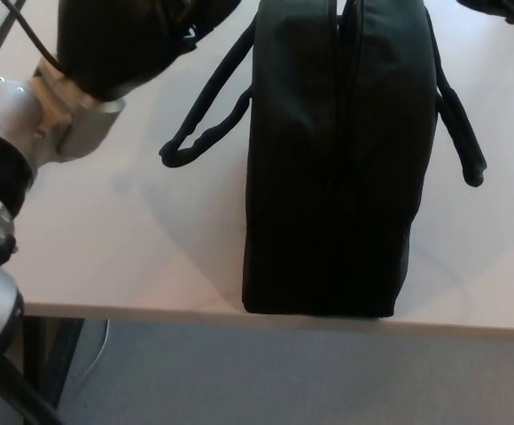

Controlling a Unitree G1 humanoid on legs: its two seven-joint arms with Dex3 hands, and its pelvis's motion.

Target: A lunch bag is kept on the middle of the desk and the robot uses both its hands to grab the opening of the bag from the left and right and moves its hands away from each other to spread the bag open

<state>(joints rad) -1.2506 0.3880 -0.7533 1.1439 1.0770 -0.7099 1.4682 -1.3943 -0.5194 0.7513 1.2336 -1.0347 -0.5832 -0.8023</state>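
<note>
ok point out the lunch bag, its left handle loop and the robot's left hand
lunch bag (328,177): head view, on its dark side panel
left handle loop (206,133): head view, mid strap
left hand (120,40): head view, back of the hand

bare desk (151,248) left of lunch bag (337,168), handle loop (206,115) intruding

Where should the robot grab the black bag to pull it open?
Probably at the two lips beside the slit along the top of the lunch bag, one hand from each side. The bag stands upright, the slit runs away from the robot, and a handle droops each side.
</note>
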